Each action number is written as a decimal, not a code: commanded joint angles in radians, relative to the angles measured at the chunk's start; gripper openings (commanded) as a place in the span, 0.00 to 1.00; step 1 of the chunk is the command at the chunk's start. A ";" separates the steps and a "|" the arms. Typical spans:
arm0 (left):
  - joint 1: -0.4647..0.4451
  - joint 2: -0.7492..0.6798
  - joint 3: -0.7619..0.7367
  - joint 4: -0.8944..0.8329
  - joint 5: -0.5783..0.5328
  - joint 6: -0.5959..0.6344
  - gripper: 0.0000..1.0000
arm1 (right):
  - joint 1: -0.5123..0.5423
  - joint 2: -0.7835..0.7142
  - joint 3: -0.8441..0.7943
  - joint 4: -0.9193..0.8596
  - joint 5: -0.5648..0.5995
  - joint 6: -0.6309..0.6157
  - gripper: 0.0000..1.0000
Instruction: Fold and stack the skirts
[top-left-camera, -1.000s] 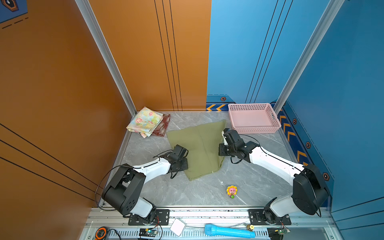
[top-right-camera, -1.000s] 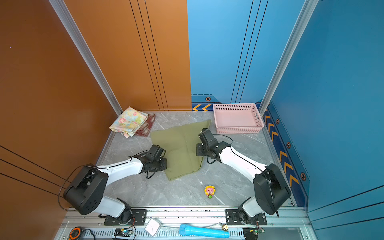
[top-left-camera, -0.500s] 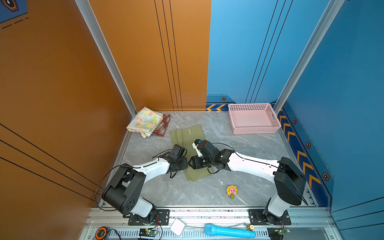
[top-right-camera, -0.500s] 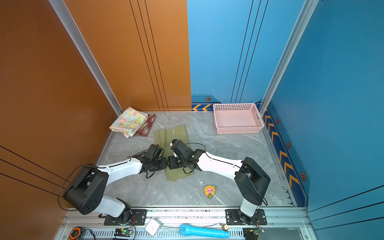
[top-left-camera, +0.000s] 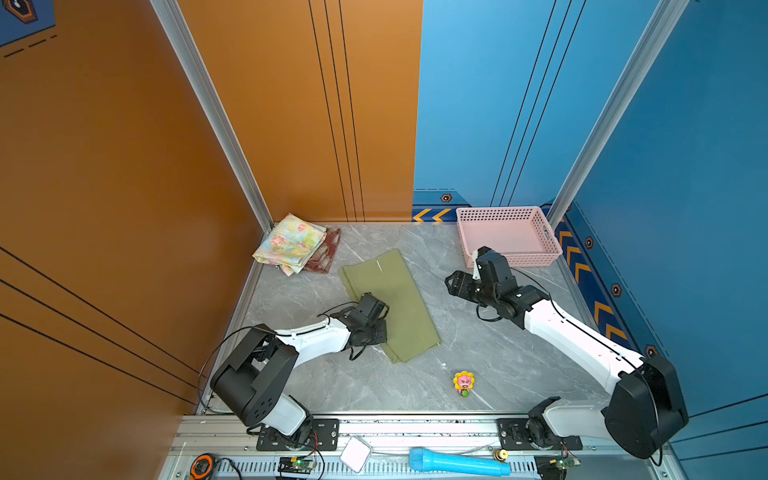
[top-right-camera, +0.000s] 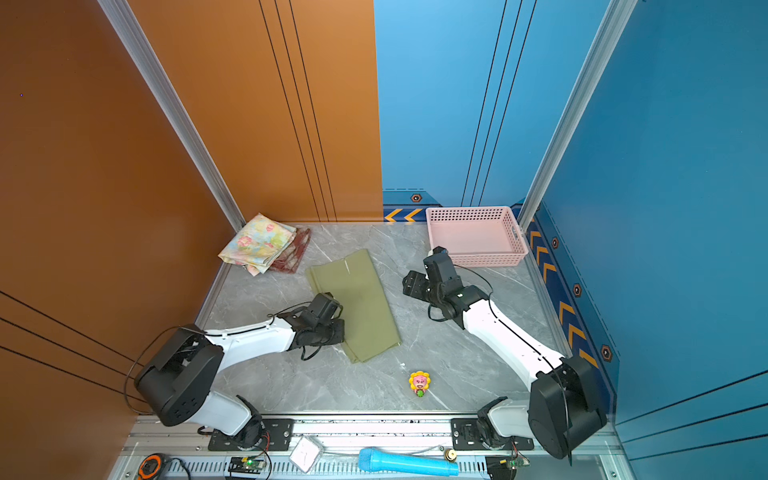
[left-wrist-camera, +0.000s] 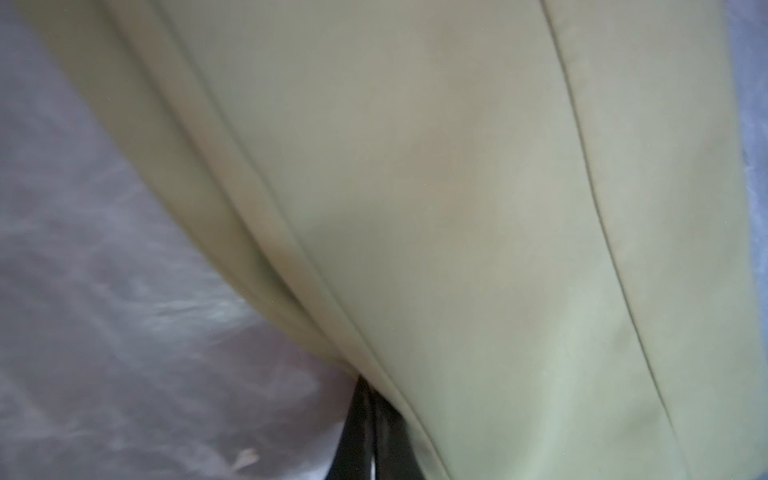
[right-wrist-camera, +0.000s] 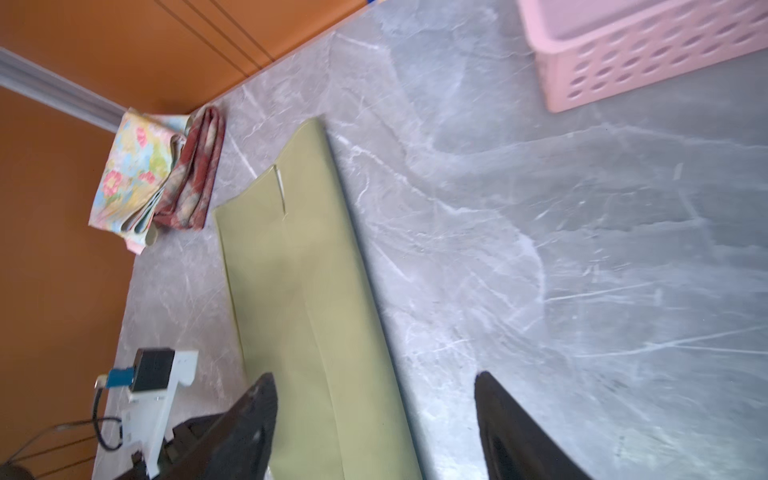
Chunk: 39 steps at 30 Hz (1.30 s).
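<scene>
Grey marble tabletop (top-left-camera: 478, 332) sits between orange wall (top-left-camera: 124, 166) and blue wall (top-left-camera: 685, 166). Olive skirt (top-left-camera: 390, 291) lies folded at centre, and the left gripper (top-left-camera: 380, 330) is pinched tight on its 8 o'clock edge. The right gripper (top-left-camera: 451, 284) gapes wide and empty at 3 o'clock. Floral skirt (top-left-camera: 291, 243) tops plaid skirt (top-left-camera: 328, 253) at 11 o'clock.

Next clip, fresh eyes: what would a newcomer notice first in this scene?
The olive green skirt stands out first, folded into a long strip mid-table, with the left gripper shut at its left edge. The right gripper hangs open and empty between that skirt and the pink basket. In the far left corner the floral skirt lies on the plaid skirt.
</scene>
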 joint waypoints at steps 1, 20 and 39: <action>-0.096 0.109 0.074 -0.012 0.001 -0.031 0.03 | -0.048 -0.035 -0.002 -0.073 -0.007 -0.044 0.77; 0.011 -0.203 0.054 -0.158 0.037 0.046 0.76 | 0.155 0.168 -0.026 -0.161 0.065 -0.062 0.78; 0.259 -0.248 0.106 -0.261 0.052 0.097 0.76 | 0.029 0.583 0.272 -0.188 0.189 -0.297 0.79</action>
